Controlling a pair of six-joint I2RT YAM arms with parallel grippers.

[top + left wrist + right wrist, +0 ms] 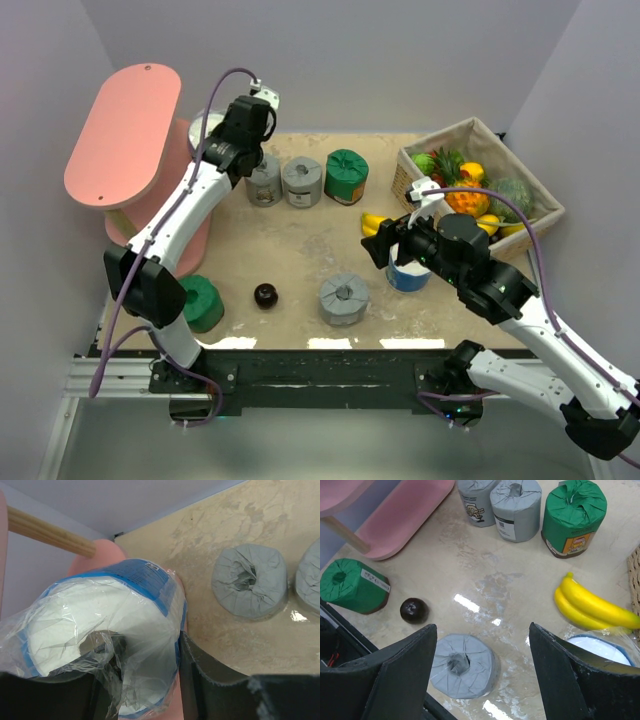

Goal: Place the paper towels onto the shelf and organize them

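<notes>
One white-and-blue roll (100,615) is clenched in the left pincer (150,680), held over the end of the lower pink board of the shelf (125,135); whether it already rests on that board cannot be told. This looks like the placing step: the next move calls for seating the roll squarely, then letting go. The right pincer (482,635) hangs released above the counter (300,250), with the second white-and-blue roll (597,647) just beneath and a grey roll beside it, both likely next picks.
</notes>
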